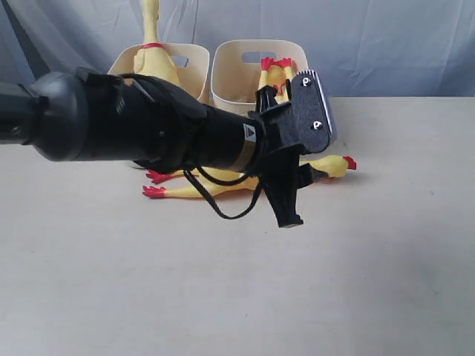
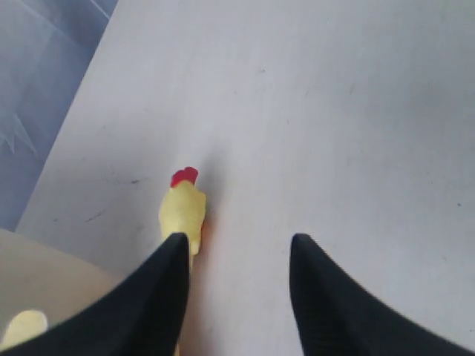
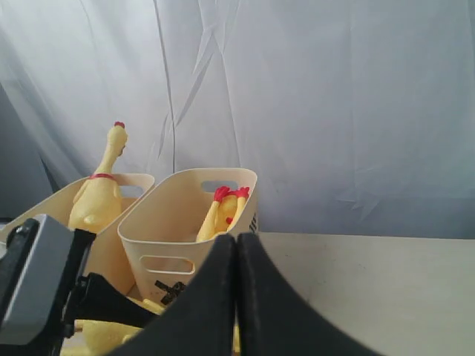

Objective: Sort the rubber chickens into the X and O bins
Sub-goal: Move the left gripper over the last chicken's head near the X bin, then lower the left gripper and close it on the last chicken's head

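Exterior view: left claw [image 1: 288, 213] hangs over one loose chicken [image 1: 330, 167] lying on the surface [image 1: 371, 282] in front of the bins [image 1: 230, 83]. Each bin holds one chicken.

Left wrist view: claw released, nothing between its fingers. A chicken head [image 2: 183, 209] sits just outside one finger. Risk: closing here would likely grab nothing, or shove the chicken aside.

Right wrist view: right claw [image 3: 237, 297] clenched, empty.
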Motion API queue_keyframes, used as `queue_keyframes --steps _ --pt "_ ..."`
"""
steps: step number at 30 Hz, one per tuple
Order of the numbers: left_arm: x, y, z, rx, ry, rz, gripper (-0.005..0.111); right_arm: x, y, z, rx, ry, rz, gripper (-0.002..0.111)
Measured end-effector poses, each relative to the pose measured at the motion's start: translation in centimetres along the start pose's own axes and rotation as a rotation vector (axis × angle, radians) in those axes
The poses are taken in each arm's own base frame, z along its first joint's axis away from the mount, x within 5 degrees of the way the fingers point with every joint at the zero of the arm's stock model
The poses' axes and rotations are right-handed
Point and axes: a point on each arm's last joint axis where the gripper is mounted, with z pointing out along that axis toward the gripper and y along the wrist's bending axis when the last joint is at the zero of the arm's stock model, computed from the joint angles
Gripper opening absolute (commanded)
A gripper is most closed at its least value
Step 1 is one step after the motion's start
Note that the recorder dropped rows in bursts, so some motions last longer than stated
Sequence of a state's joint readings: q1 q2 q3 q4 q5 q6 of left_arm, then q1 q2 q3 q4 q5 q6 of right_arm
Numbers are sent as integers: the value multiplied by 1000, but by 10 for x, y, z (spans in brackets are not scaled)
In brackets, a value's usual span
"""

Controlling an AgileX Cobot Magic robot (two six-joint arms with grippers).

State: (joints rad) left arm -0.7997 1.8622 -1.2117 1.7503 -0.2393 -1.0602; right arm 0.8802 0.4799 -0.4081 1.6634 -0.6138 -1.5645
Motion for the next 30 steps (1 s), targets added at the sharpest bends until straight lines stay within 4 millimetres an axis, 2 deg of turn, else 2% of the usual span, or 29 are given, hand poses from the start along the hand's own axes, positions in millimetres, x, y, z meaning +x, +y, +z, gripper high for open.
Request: queue_keyframes --steps 15,22,30 --pt "47 -17 53 -30 200 91 49 2 0 0 0 21 -2 -1" --pt "36 -5 67 -65 166 100 49 3 0 0 0 28 7 -1" --pt "39 4 88 -113 180 104 49 3 1 0 -7 30 11 -1"
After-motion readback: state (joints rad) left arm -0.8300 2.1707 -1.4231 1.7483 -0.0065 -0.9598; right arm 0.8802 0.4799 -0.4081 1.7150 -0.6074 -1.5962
